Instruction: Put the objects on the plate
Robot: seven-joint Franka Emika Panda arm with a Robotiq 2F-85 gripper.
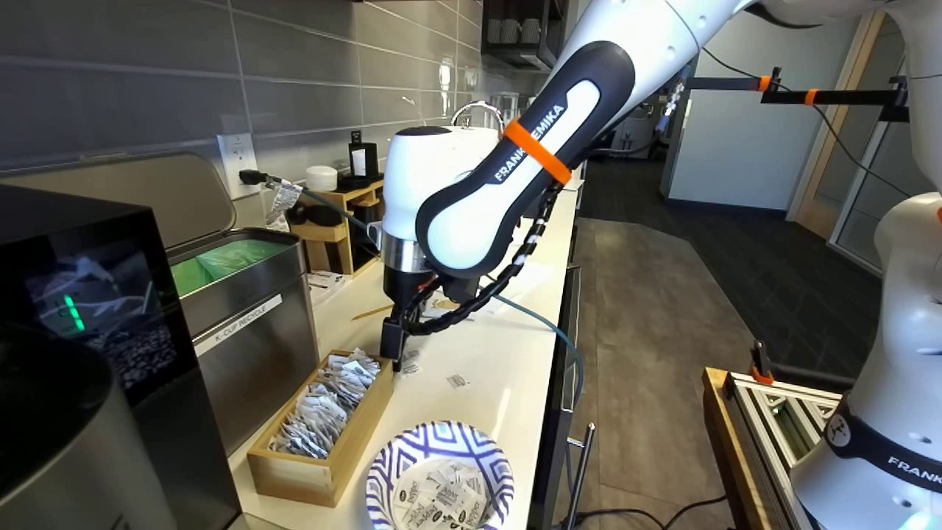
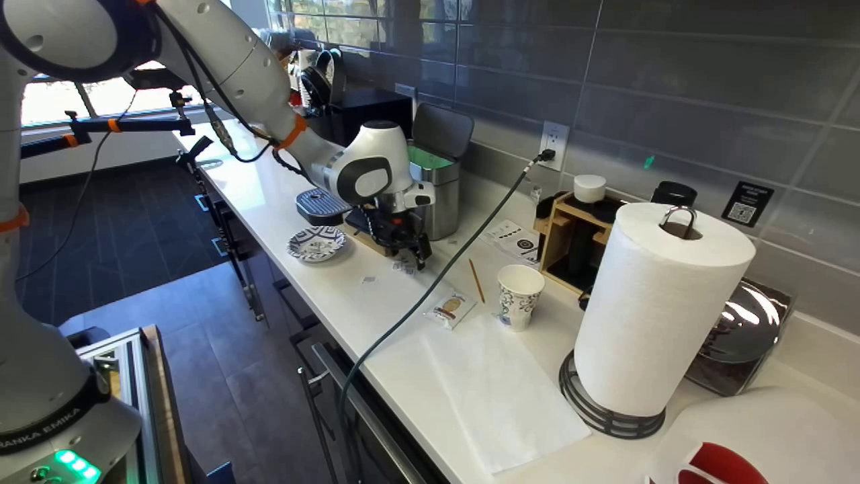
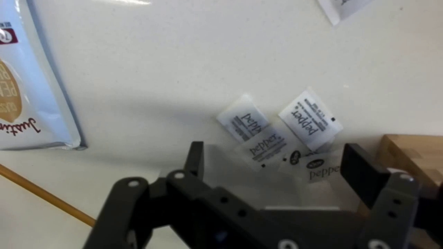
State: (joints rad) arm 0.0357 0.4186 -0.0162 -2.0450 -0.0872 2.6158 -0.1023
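Observation:
The plate (image 1: pixel 379 478), white with a blue pattern, holds several pepper packets (image 1: pixel 445 500). It also shows in an exterior view (image 2: pixel 295 247). Several white pepper packets (image 3: pixel 309 119) lie overlapping on the counter beside the wooden tray (image 1: pixel 360 434). They also show in an exterior view (image 2: pixel 403 267). One separate packet (image 1: pixel 457 380) lies nearer the counter's front edge, partly seen in the wrist view (image 3: pixel 342 8). My gripper (image 3: pixel 277 159) points down, open, its fingers on either side of the overlapping packets. One fingertip is close to the tray's end. Whether the fingertips touch the counter, I cannot tell.
The wooden tray is full of packets. A steel bin (image 1: pixel 250 324) stands behind it. A nut butter pouch (image 2: pixel 451 307), a pencil-like stick (image 2: pixel 477 280), a paper cup (image 2: pixel 521 296) and a paper towel roll (image 2: pixel 658 309) are on the counter. A cable (image 2: pixel 430 289) crosses it.

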